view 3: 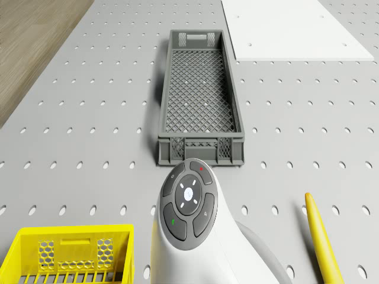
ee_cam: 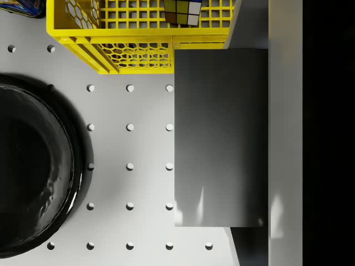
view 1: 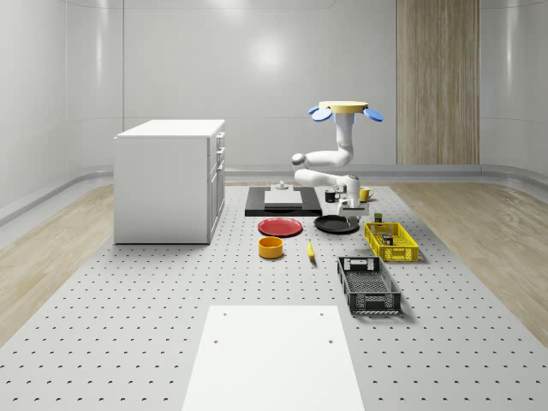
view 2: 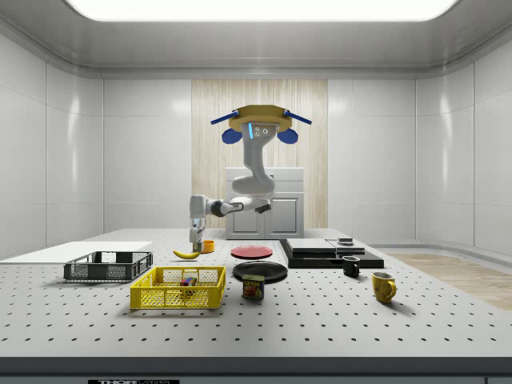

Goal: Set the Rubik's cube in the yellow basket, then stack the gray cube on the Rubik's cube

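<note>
The Rubik's cube [ee_cam: 182, 11] lies inside the yellow basket [view 1: 402, 252], near the middle of its length; I also see the Rubik's cube [view 2: 189, 280] through the basket's mesh [view 2: 164, 298]. My gripper [view 1: 349, 205] hangs low between the black plate and the basket, shut on the gray cube [ee_cam: 221, 138], which is above the table just short of the basket's rim [ee_cam: 111, 47]. The drone [view 1: 345, 110] hovers high over the table's back part, its arm bent downward to the gripper [view 2: 194, 240].
A black plate [ee_cam: 33, 166] sits beside the gripper. A gray crate [view 3: 200, 97] and a banana [view 3: 323, 236] lie further forward. A red plate [view 1: 280, 227], orange bowl [view 1: 271, 247], white cabinet [view 1: 171, 180], spam can [view 2: 254, 286] and two mugs [view 2: 384, 286] stand around.
</note>
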`<state>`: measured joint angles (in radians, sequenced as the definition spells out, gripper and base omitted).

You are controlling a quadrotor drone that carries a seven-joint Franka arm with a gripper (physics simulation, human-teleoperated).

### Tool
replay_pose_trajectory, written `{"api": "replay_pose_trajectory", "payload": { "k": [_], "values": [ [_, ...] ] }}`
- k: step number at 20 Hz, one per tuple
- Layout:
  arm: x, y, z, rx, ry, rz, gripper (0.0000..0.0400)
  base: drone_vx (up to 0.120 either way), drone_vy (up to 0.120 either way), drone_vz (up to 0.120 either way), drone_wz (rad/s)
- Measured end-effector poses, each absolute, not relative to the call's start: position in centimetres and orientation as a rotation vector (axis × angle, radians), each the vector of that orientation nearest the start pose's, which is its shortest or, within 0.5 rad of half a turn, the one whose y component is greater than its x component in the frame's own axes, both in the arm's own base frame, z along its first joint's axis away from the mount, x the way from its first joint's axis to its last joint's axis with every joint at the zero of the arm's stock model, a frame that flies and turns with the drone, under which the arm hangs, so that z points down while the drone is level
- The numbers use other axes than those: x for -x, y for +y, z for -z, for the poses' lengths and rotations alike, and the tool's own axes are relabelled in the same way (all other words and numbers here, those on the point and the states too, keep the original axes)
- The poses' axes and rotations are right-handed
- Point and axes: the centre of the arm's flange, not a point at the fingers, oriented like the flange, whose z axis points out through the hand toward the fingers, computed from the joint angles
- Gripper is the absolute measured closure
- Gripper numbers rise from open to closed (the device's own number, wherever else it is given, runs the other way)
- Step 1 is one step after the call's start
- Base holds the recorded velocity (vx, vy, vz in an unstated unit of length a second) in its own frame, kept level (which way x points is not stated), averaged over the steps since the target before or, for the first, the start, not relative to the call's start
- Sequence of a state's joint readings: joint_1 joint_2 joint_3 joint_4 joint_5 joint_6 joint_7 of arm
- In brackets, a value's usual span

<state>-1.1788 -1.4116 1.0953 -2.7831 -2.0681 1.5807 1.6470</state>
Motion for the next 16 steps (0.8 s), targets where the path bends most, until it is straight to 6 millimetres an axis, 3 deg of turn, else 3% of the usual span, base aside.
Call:
{"api": "replay_pose_trajectory", "payload": {
  "k": [16],
  "values": [
    [-31.28, 0.00, -57.08, 0.000, -0.002, -0.786, 0.0150, 0.000, 0.120, 0.000, 0.000]
  ]
}}
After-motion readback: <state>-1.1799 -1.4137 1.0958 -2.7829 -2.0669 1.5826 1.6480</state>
